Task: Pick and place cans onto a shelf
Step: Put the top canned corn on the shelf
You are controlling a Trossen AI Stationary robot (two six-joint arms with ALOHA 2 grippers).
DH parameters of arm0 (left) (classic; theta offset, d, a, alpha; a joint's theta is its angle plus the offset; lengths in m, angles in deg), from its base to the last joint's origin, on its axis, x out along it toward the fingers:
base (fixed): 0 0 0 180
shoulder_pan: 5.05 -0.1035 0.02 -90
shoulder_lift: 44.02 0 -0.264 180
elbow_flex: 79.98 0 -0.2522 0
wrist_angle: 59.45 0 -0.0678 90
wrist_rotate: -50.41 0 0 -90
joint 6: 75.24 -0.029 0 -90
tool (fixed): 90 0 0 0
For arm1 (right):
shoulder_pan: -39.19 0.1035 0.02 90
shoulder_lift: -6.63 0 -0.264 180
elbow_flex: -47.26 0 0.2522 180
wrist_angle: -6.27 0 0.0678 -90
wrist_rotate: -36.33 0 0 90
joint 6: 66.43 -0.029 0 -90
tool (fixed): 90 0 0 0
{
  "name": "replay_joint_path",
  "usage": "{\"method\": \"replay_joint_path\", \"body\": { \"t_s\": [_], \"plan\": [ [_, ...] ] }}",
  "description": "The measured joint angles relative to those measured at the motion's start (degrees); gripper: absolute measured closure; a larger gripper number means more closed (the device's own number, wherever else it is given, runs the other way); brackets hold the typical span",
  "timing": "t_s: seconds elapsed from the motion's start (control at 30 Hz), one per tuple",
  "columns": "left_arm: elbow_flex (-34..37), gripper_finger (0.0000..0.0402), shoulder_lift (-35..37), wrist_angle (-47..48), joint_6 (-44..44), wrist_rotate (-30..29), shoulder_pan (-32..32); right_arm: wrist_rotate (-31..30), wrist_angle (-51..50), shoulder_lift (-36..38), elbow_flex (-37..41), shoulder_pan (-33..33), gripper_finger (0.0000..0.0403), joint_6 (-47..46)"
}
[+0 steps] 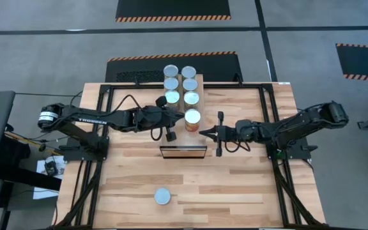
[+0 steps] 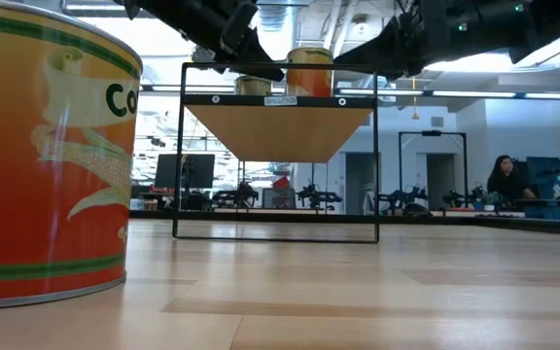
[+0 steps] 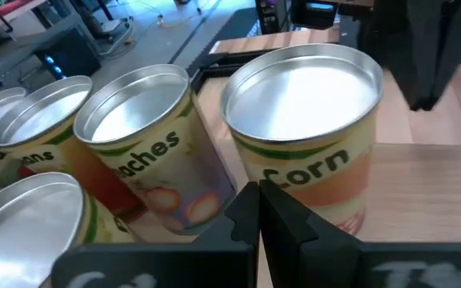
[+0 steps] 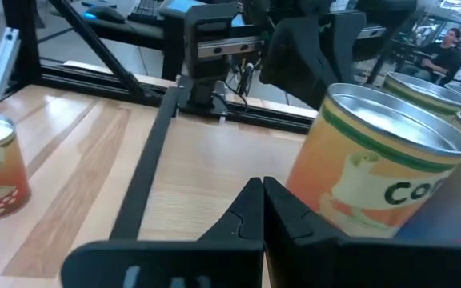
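The shelf (image 1: 183, 139) is a long light-wood box in the middle of the table, its dark open end (image 1: 183, 152) facing the near edge. Several cans stand in two rows on its top. Nearest the open end is an orange corn can (image 1: 192, 117) (image 3: 306, 120) (image 4: 378, 168), with a peaches can (image 3: 146, 136) beside it. One more can (image 1: 163, 196) (image 2: 42, 156) stands on the table near its front edge. My left gripper (image 3: 258, 200) is shut, its tips at the corn can's left side. My right gripper (image 4: 261, 196) is shut, just right of that can. My left gripper points its shut fingertips (image 3: 254, 196) at the lower side wall of the corn can (image 3: 294, 180), coming nearly level from the table's left. Whether the tips touch the wall, I cannot tell. The can stands upright on the shelf top.
Black frame rails (image 1: 104, 115) (image 1: 270, 115) run along both sides of the table. A black metal frame (image 2: 275, 99) edges the shelf's open end. Bare table lies between the shelf and the front edge, around the lone can.
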Motion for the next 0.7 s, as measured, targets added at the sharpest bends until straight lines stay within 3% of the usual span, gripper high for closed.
{"method": "replay_joint_path", "body": {
  "t_s": [0.47, 0.7],
  "plan": [
    [0.00, 0.0401, 0.04, -3.29, -1.07, 2.61, -0.86, 0.92, 3.07, 0.00, 0.02, -1.00, 0.0391, -4.17],
    [0.02, 0.0401, 6.39, -0.31, -2.32, 2.54, 0.21, 1.28, 3.08, 0.00, 0.02, -0.26, 0.0391, -5.20]
  ]
}}
